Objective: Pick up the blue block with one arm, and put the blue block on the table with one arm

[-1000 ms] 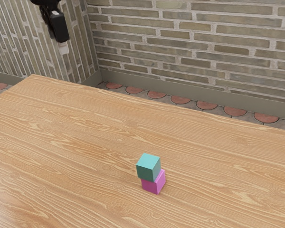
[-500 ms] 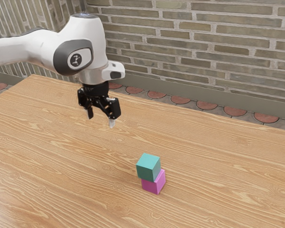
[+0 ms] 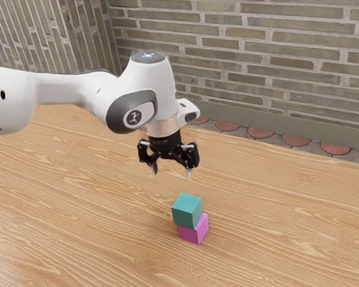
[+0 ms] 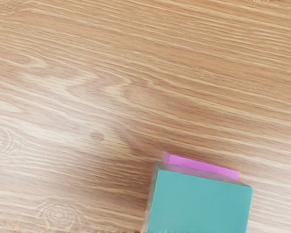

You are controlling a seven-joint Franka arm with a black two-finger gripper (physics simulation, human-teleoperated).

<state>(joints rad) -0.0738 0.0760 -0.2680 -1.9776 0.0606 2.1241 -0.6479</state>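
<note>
My gripper hangs open above the table, fingers pointing down with nothing between them. Below it, in the exterior view, the teal-blue block rests on top of a pink block, set slightly off from it. In the wrist view the blue block lies near the lower edge, and a strip of the pink block shows from beneath it.
A brick wall rises behind the table's far edge, with a tiled floor strip at its foot. Bare wood surrounds the two stacked blocks.
From the exterior view's upper left, the arm has come in over the table and moved down and rightward, bringing my gripper close above the blocks. Both blocks have stayed where they were.
</note>
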